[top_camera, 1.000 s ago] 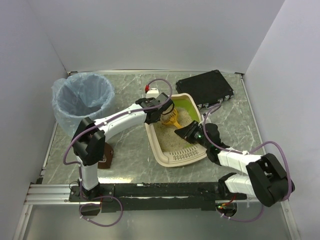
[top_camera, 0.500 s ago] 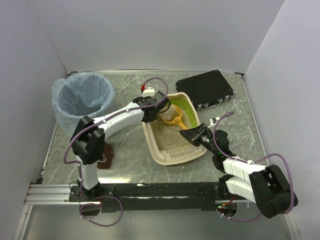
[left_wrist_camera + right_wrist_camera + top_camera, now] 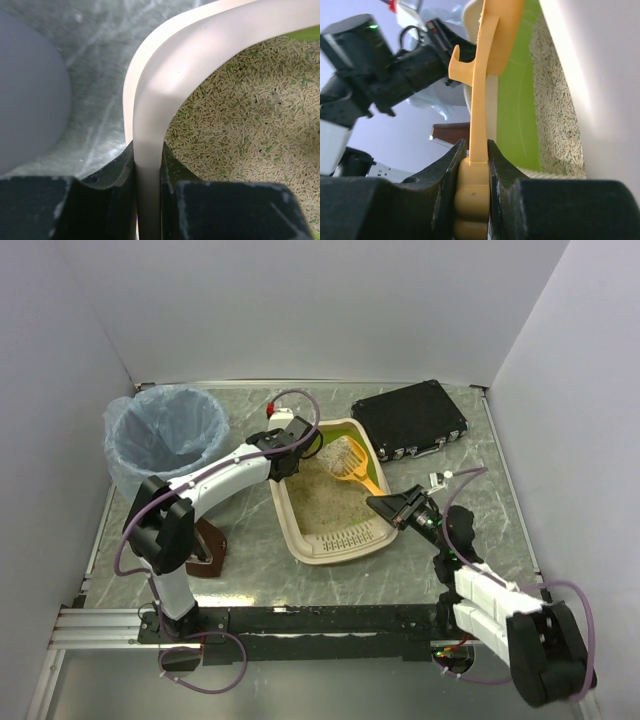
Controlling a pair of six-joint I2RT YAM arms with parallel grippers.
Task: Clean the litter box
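The beige litter box (image 3: 283, 512) lies mid-table, slotted grille end nearest the arms, pale granules (image 3: 325, 502) inside. My left gripper (image 3: 290, 462) is shut on its far left rim; in the left wrist view the rim (image 3: 165, 75) runs straight between the jaws of the left gripper (image 3: 147, 150), granules (image 3: 250, 110) to the right. A yellow slotted scoop (image 3: 348, 458) hangs over the box's far right part. My right gripper (image 3: 393, 506) is shut on its handle. In the right wrist view the scoop (image 3: 487, 50) rises from the right gripper (image 3: 472, 150) beside the lime-green inner wall (image 3: 517, 100).
A round bin with a blue bag (image 3: 165, 435) stands at the far left, close to the left arm. A black case (image 3: 410, 420) lies at the far right. A small brown object (image 3: 208, 548) sits by the left arm's base. White walls enclose the table.
The litter box has slid left toward the bin and turned, drawn by my left gripper. The right arm has pulled back to the right, and the scoop has come up out of the granules.
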